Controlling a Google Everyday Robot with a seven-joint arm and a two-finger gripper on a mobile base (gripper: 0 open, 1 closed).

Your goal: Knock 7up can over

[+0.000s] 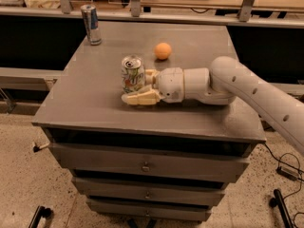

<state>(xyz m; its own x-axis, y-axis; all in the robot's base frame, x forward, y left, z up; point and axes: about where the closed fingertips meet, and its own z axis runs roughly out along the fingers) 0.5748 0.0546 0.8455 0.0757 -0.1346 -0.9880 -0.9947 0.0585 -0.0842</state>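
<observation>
The 7up can (133,74), white and green with a silver top, stands upright near the middle of the grey table top (95,103). My gripper (145,87) reaches in from the right and sits right against the can's right side. It is half open and closing. The near cream finger (140,99) lies along the table in front of the can's base. The far finger (151,74) is by the can's right flank, partly hidden. The white arm (247,89) stretches off to the right.
A taller, slim silver and blue can (90,24) stands at the table's back left corner. An orange ball (163,51) lies behind the gripper. Drawers (145,165) sit under the top. A bench runs behind the table.
</observation>
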